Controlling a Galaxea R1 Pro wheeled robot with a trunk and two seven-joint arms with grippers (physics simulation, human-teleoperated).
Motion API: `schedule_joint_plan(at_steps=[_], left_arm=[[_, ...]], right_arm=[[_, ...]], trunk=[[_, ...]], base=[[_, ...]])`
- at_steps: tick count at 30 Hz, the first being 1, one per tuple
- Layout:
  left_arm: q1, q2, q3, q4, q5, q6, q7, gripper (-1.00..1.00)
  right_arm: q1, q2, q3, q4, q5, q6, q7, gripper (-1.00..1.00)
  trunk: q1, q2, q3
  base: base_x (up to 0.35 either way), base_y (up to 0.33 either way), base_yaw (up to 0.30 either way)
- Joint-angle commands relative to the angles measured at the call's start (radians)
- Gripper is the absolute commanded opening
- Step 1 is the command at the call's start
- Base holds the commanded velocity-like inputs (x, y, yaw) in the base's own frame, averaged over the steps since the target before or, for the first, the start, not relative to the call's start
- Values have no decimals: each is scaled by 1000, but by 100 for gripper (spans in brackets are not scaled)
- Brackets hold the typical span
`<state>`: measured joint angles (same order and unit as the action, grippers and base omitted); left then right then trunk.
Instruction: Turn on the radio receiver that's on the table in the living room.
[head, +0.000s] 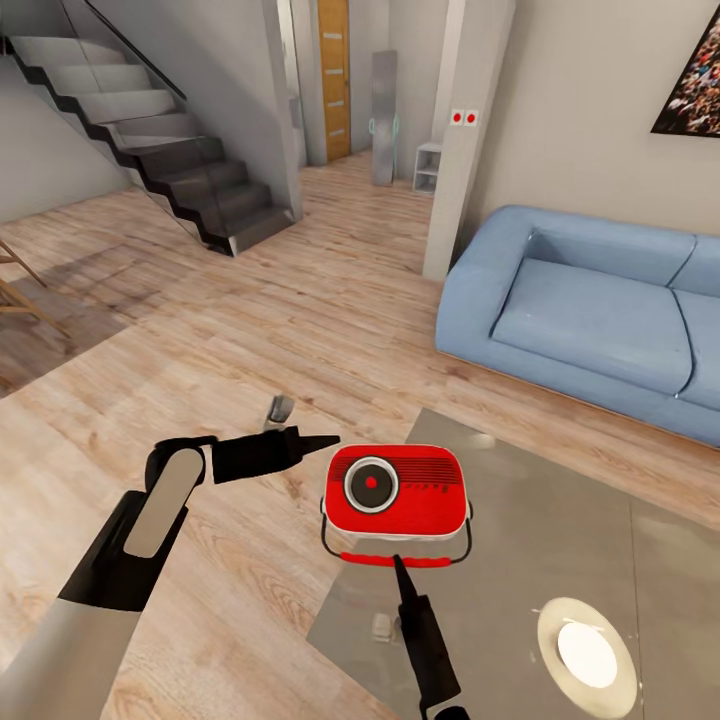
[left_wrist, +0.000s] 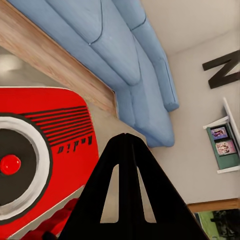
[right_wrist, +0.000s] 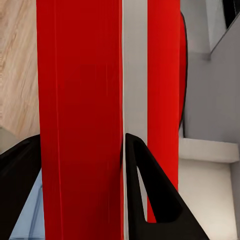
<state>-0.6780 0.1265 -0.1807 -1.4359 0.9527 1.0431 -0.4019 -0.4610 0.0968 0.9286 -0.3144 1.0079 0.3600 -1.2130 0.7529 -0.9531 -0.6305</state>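
Presently: red radio receiver (head: 394, 491) held in the air by the table (head: 560, 520) corner, dial towards the head camera, lower centre of the head view; right gripper (head: 396, 560) clamped on its red handle, holding it up; left gripper (head: 322, 441) pinched shut, poised beside it, likely for pressing.

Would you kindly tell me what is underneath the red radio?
The red radio is held in the air by the right gripper, above the glossy table's corner by the wood floor. The tabletop directly beneath it is hidden by the radio's body, so nothing there can be made out.
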Motion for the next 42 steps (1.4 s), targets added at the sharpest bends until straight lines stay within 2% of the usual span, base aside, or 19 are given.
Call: schedule_joint_plan(at_steps=[1,6,8,11,13,16,26,30,34,38,40,41,42], left_arm=[[0,-1,-6,0,0,0,1,-100],[0,-25,-64,0,-2,-1,4,-100],[0,-40,-78,0,-2,-2,32,-100],[0,-101,-153,1,-2,-2,124,-100],[0,-145,-178,2,-2,-2,176,-100],[0,-182,-188,2,-2,-1,218,-100],[0,-205,-198,-1,-2,-1,235,-100],[0,-226,-199,-4,-2,0,298,-100],[0,-223,-197,-14,-2,0,320,-100],[0,-206,-189,-46,-7,1,330,-100],[0,-208,-188,-42,-18,1,385,-100],[0,-210,-188,-41,-24,1,432,-100],[0,-208,-188,-41,-26,1,439,-100]], right_arm=[[0,-1,4,-1,2,2,-1,-100],[0,-3,4,-1,-1,0,1,-100],[0,-3,4,-1,-2,0,1,-100],[0,-3,4,-1,-1,2,1,-100],[0,-3,4,-1,1,2,1,-100],[0,-3,4,0,1,3,1,-100],[1,-2,5,0,3,5,1,-100],[1,-2,6,0,4,5,1,-100],[1,-2,6,1,5,5,1,-100],[1,-2,5,6,4,5,1,-100],[1,-2,6,6,6,5,1,-100],[0,-2,6,6,6,5,1,-100],[1,-2,6,6,6,5,1,-100]], trunk=[[0,0,0],[0,0,0],[0,0,0],[0,0,0],[0,0,0],[0,0,0],[0,0,0],[0,0,0],[0,0,0],[0,0,0],[0,0,0],[0,0,0],[0,0,0]], base=[[0,0,0],[0,0,0],[0,0,0],[0,0,0],[0,0,0],[0,0,0],[0,0,0],[0,0,0],[0,0,0],[0,0,0],[0,0,0],[0,0,0],[0,0,0]])
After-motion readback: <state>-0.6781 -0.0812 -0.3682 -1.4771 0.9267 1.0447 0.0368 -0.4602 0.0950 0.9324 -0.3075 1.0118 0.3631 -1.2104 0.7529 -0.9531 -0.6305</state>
